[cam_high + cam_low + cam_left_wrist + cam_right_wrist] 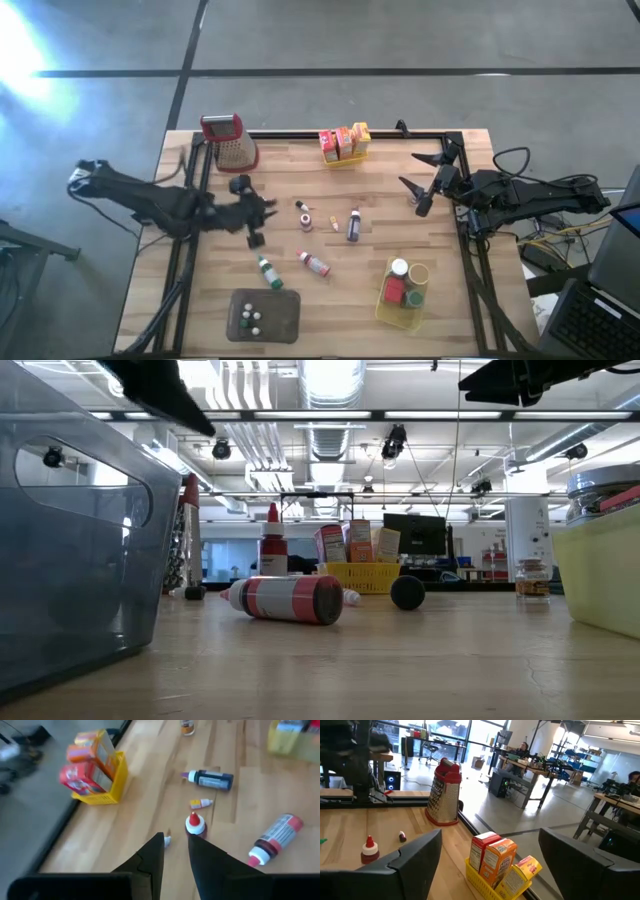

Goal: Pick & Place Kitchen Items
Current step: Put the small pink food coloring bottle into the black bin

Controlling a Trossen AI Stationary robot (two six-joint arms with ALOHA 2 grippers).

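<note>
The kitchen items lie scattered on the wooden table: a red-capped bottle (303,213) standing upright, a tiny bottle (333,222), a dark bottle (354,225), a red-and-white bottle (314,262) on its side and a green bottle (268,272). Small boxes (344,140) stand in a yellow basket (117,782) at the far edge. My left gripper (265,215) hovers just left of the red-capped bottle (194,824), fingers narrowly apart with nothing between them (175,852). My right gripper (420,172) waits open at the right, level, facing the boxes (492,857).
A metal grater (232,142) with a red handle stands at the far left. A grey tray (285,318) with small bottles sits at the near edge. A second yellow basket (385,305) with jars and a red block sits near right. A black frame (300,134) borders the table.
</note>
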